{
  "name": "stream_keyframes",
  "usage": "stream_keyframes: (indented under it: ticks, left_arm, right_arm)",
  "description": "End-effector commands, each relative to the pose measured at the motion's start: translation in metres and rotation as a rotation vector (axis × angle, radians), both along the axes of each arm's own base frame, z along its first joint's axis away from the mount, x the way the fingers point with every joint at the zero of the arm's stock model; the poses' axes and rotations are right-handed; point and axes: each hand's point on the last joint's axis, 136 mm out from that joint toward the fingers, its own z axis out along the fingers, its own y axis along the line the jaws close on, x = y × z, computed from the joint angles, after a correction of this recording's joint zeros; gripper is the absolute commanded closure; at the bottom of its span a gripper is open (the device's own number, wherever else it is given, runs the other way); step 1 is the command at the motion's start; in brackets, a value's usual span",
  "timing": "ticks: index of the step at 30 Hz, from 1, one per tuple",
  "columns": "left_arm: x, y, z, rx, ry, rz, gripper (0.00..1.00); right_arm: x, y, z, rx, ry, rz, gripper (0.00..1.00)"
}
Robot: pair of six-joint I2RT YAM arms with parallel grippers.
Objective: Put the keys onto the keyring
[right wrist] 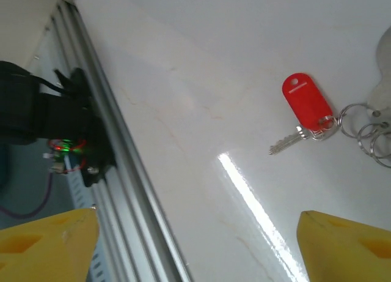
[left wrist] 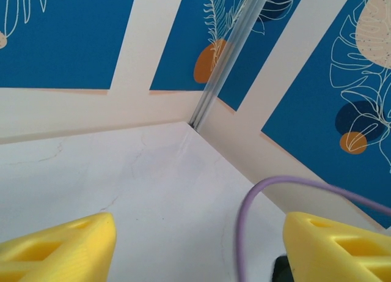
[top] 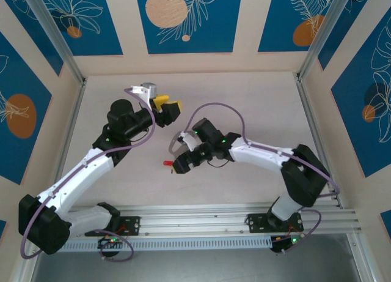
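The right gripper (right wrist: pixel 198 248) has its two yellow fingers (right wrist: pixel 52 245) spread wide apart, with bare white table (right wrist: pixel 201 62) between them. From the top view this gripper (top: pixel 179 165) sits low near the middle of the table, with the key (top: pixel 165 164) just beside its tip. In the right wrist view the key (right wrist: pixel 307 104) lies flat ahead of the fingers and toward the right one, apart from both. Its red plastic head points away and its short silver blade (right wrist: pixel 286 144) is angled back toward the camera. A cluster of small silver rings (right wrist: pixel 360 126) touches the key's red head. Just past them a pale shape cut off by the picture's edge may be the keyring, though that cannot be told from this view. From above, a thin grey arc that looks like the keyring (top: pixel 173 142) lies close to the right wrist, just beyond the key. A bright streak of glare (right wrist: pixel 250 196) runs across the table between the fingers and the key. To the left, the aluminium rail (right wrist: pixel 116 172) and a black arm base with small lit lamps (right wrist: pixel 58 132) border the table. The left gripper (top: pixel 167 105) is raised farther back, well apart from the key. Its fingers (left wrist: pixel 61 251) are also spread, and it faces the table's far corner, where a metal post (left wrist: pixel 229 55) stands between blue patterned wall panels (left wrist: pixel 67 37). A purple cable (left wrist: pixel 244 227) loops across in front of its right finger.
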Motion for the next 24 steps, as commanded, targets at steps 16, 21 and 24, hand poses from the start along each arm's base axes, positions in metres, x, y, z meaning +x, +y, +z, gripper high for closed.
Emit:
stream_keyframes:
  ticks: [16, 21, 24]
  left_arm:
    - [-0.005, 0.122, -0.024, 0.26, -0.091, 0.582, 0.0]
    - [-0.007, 0.152, -0.055, 0.463, -0.145, 0.712, 0.0]
    - [-0.006, 0.171, -0.078, 0.553, -0.166, 0.786, 0.0]
  right_arm:
    - [0.119, -0.188, 0.095, 0.025, -0.277, -0.727, 0.01]
    - [0.154, -0.261, 0.084, -0.041, -0.357, -1.033, 0.01]
    - [0.163, -0.291, 0.068, -0.049, -0.388, -1.15, 0.01]
